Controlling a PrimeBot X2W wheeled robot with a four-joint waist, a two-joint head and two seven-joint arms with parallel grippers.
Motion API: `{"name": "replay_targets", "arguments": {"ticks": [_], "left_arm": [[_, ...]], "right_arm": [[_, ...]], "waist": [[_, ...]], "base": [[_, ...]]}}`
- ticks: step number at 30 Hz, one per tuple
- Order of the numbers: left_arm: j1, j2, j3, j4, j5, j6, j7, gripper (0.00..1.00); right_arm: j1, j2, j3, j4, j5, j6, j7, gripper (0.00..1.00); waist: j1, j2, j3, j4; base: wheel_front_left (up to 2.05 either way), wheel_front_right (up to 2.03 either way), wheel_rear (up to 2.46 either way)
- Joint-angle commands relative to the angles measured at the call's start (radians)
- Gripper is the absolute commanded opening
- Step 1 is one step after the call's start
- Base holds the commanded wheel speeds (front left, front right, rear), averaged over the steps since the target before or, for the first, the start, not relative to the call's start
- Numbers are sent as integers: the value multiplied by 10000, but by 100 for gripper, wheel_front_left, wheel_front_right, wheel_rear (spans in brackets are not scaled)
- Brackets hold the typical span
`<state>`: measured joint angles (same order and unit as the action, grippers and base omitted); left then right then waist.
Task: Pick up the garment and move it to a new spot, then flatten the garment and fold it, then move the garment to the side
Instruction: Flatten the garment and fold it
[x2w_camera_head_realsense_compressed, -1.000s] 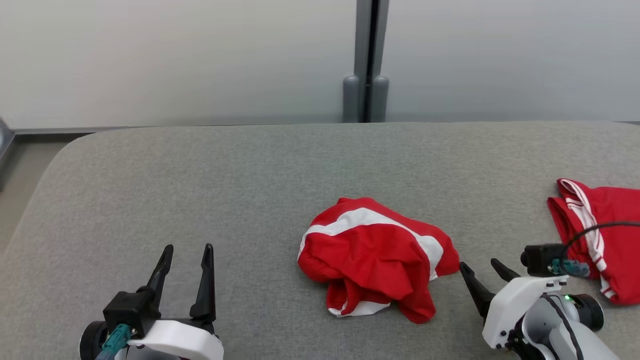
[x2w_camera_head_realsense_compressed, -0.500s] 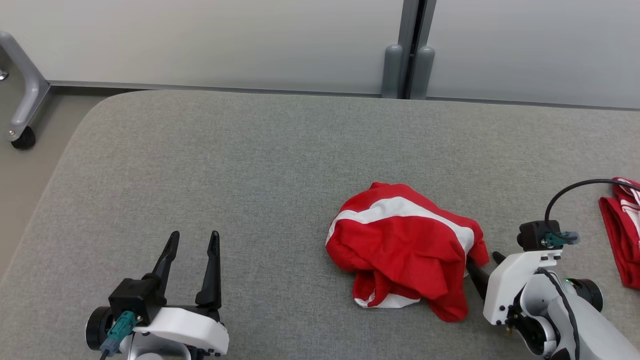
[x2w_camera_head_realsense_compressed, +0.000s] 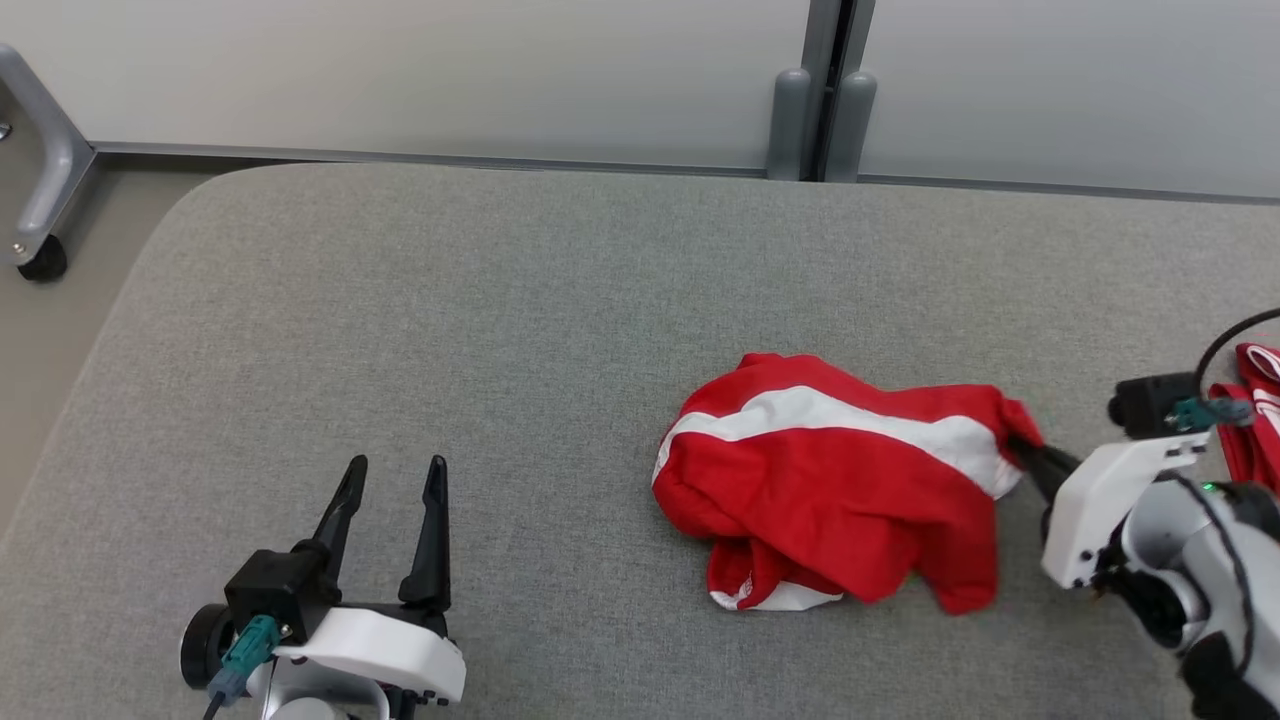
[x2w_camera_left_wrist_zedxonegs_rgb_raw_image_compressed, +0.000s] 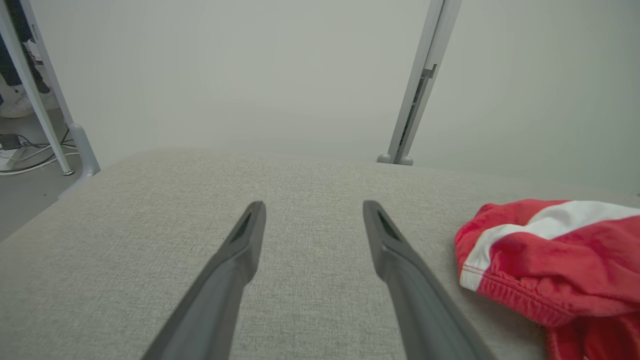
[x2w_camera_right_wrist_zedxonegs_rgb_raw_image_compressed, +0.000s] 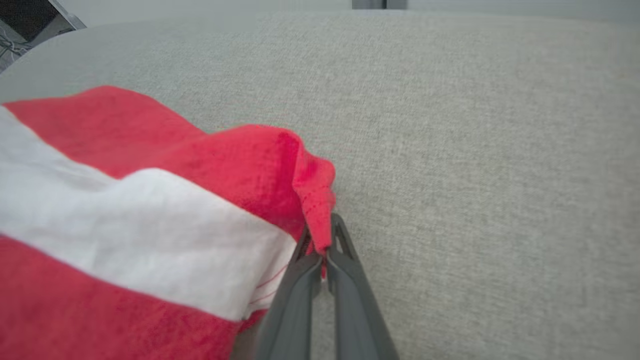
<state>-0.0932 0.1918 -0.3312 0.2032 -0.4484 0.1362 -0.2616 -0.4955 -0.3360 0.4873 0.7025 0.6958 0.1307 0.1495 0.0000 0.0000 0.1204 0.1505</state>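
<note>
Between right jaws, garment (x2w_camera_right_wrist_zedxonegs_rgb_raw_image_compressed: 150, 225) corner.

We read no text, label, brand, number or sign anywhere, nothing legible to us on the garment (x2w_camera_head_realsense_compressed: 850, 500) either

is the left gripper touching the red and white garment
No, the left gripper stands open over the bare grey fabric surface, and the red and white garment lies well apart from its fingers.

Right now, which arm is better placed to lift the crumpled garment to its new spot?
Right. The right gripper is shut on an edge of the garment, while the left gripper stands open, well apart from it.
</note>
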Motion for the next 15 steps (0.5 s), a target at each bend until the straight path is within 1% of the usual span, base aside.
{"name": "replay_targets", "arguments": {"ticks": [1,5,9,11,12,14,15], "left_arm": [[-250,0,19,-50,81,-41,-43,100],[-431,-19,12,-37,151,-106,-43,100],[-632,-100,6,17,214,-152,-43,100],[-675,-114,38,91,236,-212,-43,100],[-710,-131,47,138,244,-241,-43,100],[-757,-165,58,228,268,-278,-43,100],[-747,-168,95,302,293,-292,-43,100]], "right_arm": [[-221,-291,-90,21,18,3,15,0],[-917,-1030,-217,165,-78,3,176,0],[-1533,-1515,-312,547,-134,3,342,0],[-1746,-1579,-279,814,-180,1,406,62],[-1877,-1590,-302,933,-197,1,304,100],[-1996,-1541,-334,1205,-242,3,93,100],[-2043,-1395,-389,1402,-212,1,-223,100]], "waist": [[0,0,158,26],[0,0,562,152],[0,0,865,299],[0,0,913,342],[0,0,919,356],[0,0,840,362],[0,0,677,313]], "base": [[0,0,0],[0,0,0],[0,0,0],[0,0,0],[0,0,0],[0,0,0],[0,0,0]]}}
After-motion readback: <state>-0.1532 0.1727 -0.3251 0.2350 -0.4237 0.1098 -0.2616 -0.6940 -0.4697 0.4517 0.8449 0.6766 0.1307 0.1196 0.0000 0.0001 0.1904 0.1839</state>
